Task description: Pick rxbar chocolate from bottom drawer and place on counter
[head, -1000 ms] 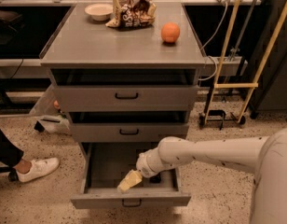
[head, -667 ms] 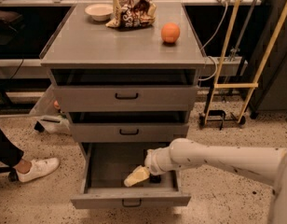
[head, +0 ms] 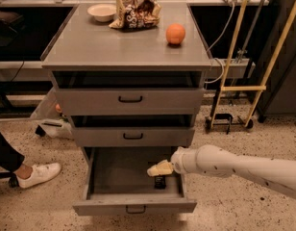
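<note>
The bottom drawer (head: 133, 207) is pulled open below two shallower grey drawers. The rxbar chocolate (head: 159, 182), a small flat black bar, lies on the drawer floor near its right wall. My gripper (head: 159, 168), pale yellow at the end of a white arm coming in from the right, reaches into the drawer. It hangs just above the bar's far end, and I cannot tell if it touches the bar. The counter (head: 114, 44) is the grey top of the cabinet.
On the counter stand a white bowl (head: 102, 11), a brown-and-white snack bag (head: 136, 13) and an orange fruit (head: 175, 33). A person's white shoe (head: 38, 173) is on the floor at the left. A yellow-framed cart (head: 244, 88) stands at the right.
My gripper has moved to the right and toward the back of the bottom drawer. The black bar now shows just below it.
</note>
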{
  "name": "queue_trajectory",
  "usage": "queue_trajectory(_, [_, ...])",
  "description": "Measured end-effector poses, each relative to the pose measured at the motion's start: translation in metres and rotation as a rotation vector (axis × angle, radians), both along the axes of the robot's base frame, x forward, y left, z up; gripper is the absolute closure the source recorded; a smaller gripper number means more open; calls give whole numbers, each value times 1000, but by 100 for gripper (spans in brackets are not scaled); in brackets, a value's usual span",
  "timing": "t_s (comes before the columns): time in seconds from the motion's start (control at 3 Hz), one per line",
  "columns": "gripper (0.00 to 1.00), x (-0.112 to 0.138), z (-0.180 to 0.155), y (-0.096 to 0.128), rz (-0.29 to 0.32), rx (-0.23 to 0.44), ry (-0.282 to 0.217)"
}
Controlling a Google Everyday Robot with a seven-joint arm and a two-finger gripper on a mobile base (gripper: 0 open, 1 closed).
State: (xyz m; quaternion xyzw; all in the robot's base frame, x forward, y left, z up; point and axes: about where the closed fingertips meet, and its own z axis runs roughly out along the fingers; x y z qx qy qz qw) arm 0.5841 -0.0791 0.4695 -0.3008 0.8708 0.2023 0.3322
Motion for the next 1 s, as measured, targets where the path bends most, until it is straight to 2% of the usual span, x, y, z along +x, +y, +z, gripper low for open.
queue_trajectory(0.33, [0, 5, -5, -21, -53, -18, 4])
queue_trajectory(0.67, [0, 9, -18, -11, -25, 19, 38])
queue_trajectory(1.0, [0, 40, -70, -3, -106, 75, 159])
